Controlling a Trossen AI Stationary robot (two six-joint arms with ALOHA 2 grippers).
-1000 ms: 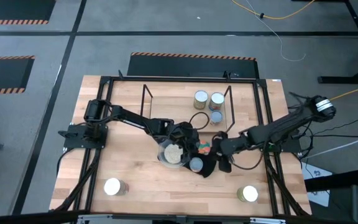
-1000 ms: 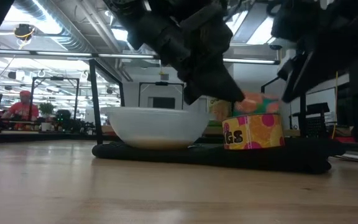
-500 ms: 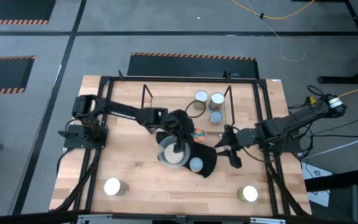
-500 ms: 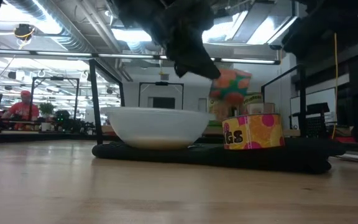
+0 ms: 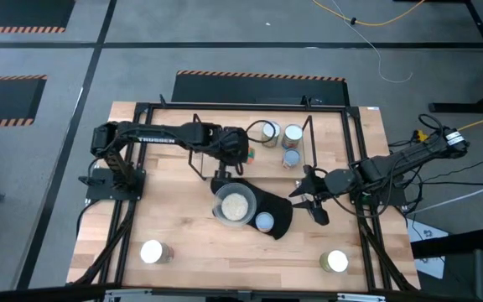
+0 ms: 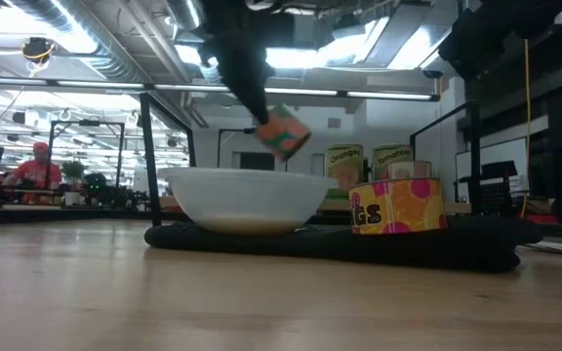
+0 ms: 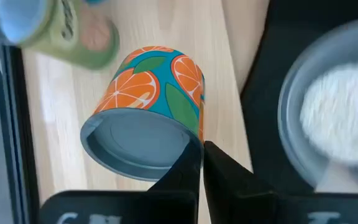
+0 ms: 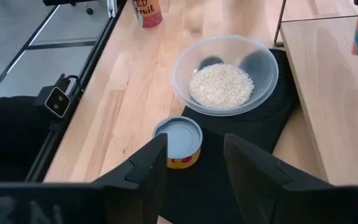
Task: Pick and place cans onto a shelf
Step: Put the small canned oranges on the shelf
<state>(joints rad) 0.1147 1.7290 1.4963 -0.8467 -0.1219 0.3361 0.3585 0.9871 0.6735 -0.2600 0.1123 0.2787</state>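
My left gripper (image 5: 238, 149) is shut on a can with an orange-and-teal label (image 7: 157, 87), held in the air at the near edge of the black-rod shelf (image 5: 197, 134). The low view shows this can (image 6: 283, 132) tilted above the bowl. Three cans (image 5: 280, 134) stand upright at the shelf's right end. Another can (image 5: 264, 221) stands on the black mat (image 5: 282, 220). Two more cans (image 5: 153, 251) (image 5: 335, 261) stand near the table's near edge. My right gripper (image 5: 309, 204) is open and empty, right of the mat. My left gripper pinches the can at the rim of its grey end (image 7: 193, 148) between its two fingers (image 7: 185, 171), only at that edge. The can is lifted clear and hangs tilted, its grey end toward the wrist camera and its label pointing away.
A clear bowl of pale grains (image 5: 235, 204) sits on the mat's left part, just nearer than the held can. The shelf's upright rods (image 5: 310, 138) stand around the can row. A person in red (image 6: 37, 161) is far behind the table.
My left gripper has carried the orange-label can up from above the mat and toward the far edge, leftward, to the shelf; the can has tipped. My right gripper has risen.
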